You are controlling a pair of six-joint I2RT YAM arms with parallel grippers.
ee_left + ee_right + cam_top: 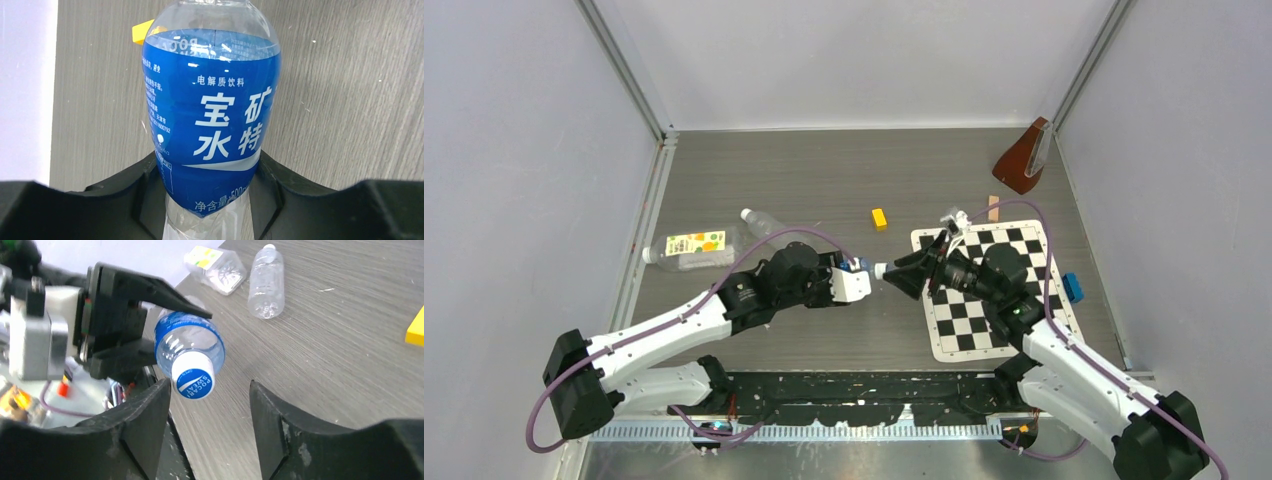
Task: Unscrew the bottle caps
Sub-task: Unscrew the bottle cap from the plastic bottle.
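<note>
clear plastic with a glossy blue wrap: small bottle [210,120] held level above the grey wood-grain worktop [824,180]; long axis across, left to right; body pinched by the black left fingers [142,195]; round white cap [194,381] with blue print pointing rightward, between the spread black right fingers [145,415]; contact unclear

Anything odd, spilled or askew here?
No spill or damage shows. The orange-labelled bottle and the slim bottle lie on their sides at the left; the blue-labelled bottle is held sideways in the left gripper, its cap on.
</note>
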